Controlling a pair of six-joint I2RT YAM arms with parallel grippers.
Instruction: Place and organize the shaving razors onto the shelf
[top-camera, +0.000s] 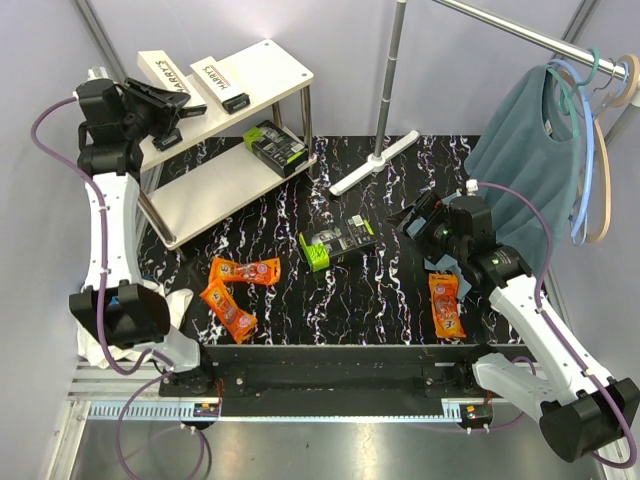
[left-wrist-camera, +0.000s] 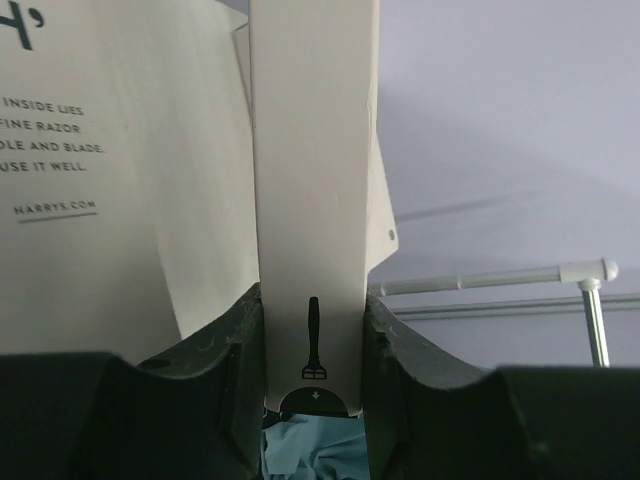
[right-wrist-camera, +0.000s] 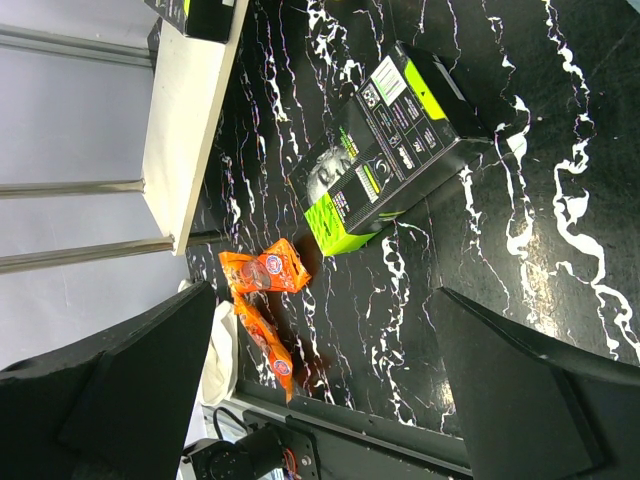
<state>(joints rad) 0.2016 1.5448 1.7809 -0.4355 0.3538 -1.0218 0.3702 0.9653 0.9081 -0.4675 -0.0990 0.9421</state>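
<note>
Left pincer (top-camera: 176, 103) is pinching a white HARRY'S box (top-camera: 165, 72) at its black end, one finger on each broad face. In the left wrist view the pincer (left-wrist-camera: 313, 300) has the box (left-wrist-camera: 313, 180) edge-on between its fingers, razor icon on the narrow face toward the camera. The box sits over the left rear part of the top board of the shelf (top-camera: 275, 62); cannot tell whether it rests on the board. A second HARRY'S box (top-camera: 221, 80) lies flat on the same board just beside it, and shows as the printed white panel (left-wrist-camera: 90, 170) at the left of the wrist view. One black-and-lime pack (top-camera: 275, 147) sits on the lower board at its right end. Right pincer (top-camera: 418, 218) is spread wide and holds nothing, over the right half of the black marbled surface (top-camera: 400, 290). In its own view the right pincer (right-wrist-camera: 325, 385) frames the other black-and-lime pack (right-wrist-camera: 385, 150), which lies loose near the middle of the surface (top-camera: 335, 245). Two orange packets (top-camera: 245, 270) (top-camera: 228, 308) lie near each other at the front left of the surface, both also seen from the right wrist (right-wrist-camera: 265, 272) (right-wrist-camera: 265, 345). A third orange packet (top-camera: 447, 305) lies at the front right, beside the right forearm. White T-shaped rack foot (top-camera: 372, 165) stands at the rear centre. The clothes rail (top-camera: 520, 35) carries a teal garment (top-camera: 520, 150) and hangers at the rear right.
</note>
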